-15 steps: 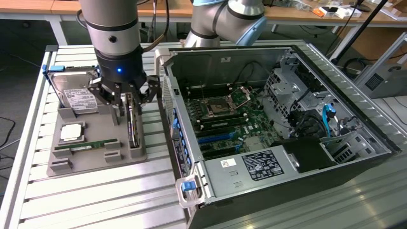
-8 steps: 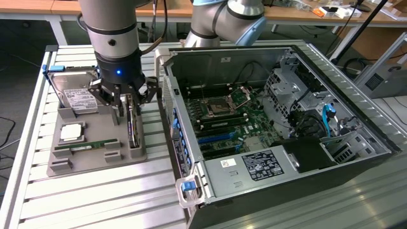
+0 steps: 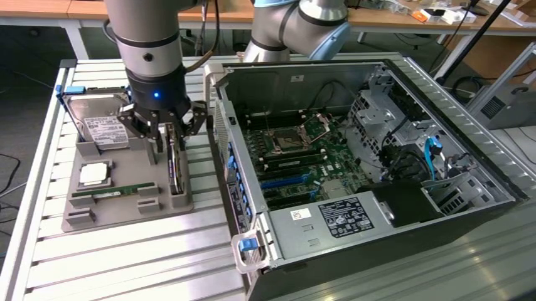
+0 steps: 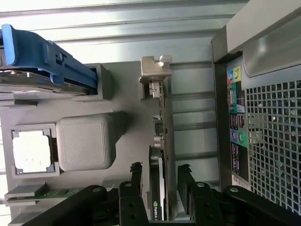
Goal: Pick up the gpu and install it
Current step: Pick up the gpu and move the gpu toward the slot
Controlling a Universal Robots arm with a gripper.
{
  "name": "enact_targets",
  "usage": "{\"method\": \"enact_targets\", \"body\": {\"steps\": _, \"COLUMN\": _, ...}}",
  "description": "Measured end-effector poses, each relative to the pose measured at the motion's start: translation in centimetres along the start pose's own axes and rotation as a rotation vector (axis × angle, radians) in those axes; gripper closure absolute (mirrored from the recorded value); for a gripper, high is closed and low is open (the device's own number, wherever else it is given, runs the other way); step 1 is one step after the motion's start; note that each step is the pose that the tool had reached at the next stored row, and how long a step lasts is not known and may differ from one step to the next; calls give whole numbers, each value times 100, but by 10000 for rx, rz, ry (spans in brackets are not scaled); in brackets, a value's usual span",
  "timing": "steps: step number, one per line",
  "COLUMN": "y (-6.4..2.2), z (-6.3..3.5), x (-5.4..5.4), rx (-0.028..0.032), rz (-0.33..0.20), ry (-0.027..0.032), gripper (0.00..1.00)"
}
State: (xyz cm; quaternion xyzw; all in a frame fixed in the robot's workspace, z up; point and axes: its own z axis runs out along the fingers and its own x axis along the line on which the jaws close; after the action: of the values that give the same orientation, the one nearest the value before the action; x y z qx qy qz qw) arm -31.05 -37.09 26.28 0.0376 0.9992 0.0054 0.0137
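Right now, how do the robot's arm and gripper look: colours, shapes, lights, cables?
The arm is a thick grey cylinder with a black band and a small blue light. A rounded grey joint has a pale blue cap. The gripper is black, with jointed link fingers. A dark cable runs beside the arm.

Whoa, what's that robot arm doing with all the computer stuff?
The robot arm's gripper hangs right over the gpu, which stands on its edge in a grey holder beside the open computer case. The gripper is open, with one finger on each side of the card, not squeezing it. The gpu is not in the computer yet.
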Motion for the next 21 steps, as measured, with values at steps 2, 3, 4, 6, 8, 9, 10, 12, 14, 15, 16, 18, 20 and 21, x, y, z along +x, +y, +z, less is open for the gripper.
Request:
{"method": "enact_targets", "body": {"steps": 2, "y": 21, "z": 23, "x": 3, "rx": 1, "rz": 0, "ry": 0, "gripper": 56}}
{"method": "enact_targets", "body": {"steps": 3, "y": 33, "z": 43, "x": 5, "rx": 4, "rz": 1, "ry": 1, "gripper": 56}}
{"method": "enact_targets", "body": {"steps": 4, "y": 36, "z": 60, "x": 6, "rx": 10, "rz": 0, "ry": 1, "gripper": 56}}
{"method": "enact_targets", "body": {"steps": 6, "y": 39, "z": 85, "x": 7, "rx": 18, "rz": -1, "ry": 1, "gripper": 56}}
{"method": "enact_targets", "body": {"steps": 8, "y": 40, "z": 118, "x": 10, "rx": 28, "rz": -1, "ry": -1, "gripper": 56}}
{"method": "enact_targets", "body": {"steps": 9, "y": 40, "z": 125, "x": 10, "rx": 31, "rz": -2, "ry": -1, "gripper": 56}}
{"method": "enact_targets", "body": {"steps": 10, "y": 41, "z": 133, "x": 11, "rx": 31, "rz": -1, "ry": -2, "gripper": 56}}
{"method": "enact_targets", "body": {"steps": 12, "y": 40, "z": 153, "x": 11, "rx": 32, "rz": -1, "ry": -1, "gripper": 56}}
{"method": "enact_targets", "body": {"steps": 14, "y": 40, "z": 169, "x": 12, "rx": 33, "rz": -1, "ry": -1, "gripper": 56}}
{"method": "enact_targets", "body": {"steps": 15, "y": 40, "z": 176, "x": 12, "rx": 33, "rz": -1, "ry": -1, "gripper": 56}}
{"method": "enact_targets", "body": {"steps": 16, "y": 40, "z": 181, "x": 12, "rx": 33, "rz": -1, "ry": -1, "gripper": 56}}
{"method": "enact_targets", "body": {"steps": 18, "y": 40, "z": 194, "x": 12, "rx": 33, "rz": -1, "ry": -1, "gripper": 56}}
{"method": "enact_targets", "body": {"steps": 20, "y": 40, "z": 197, "x": 13, "rx": 35, "rz": -1, "ry": 1, "gripper": 56}}
{"method": "enact_targets", "body": {"steps": 21, "y": 40, "z": 197, "x": 12, "rx": 34, "rz": -1, "ry": 1, "gripper": 56}}
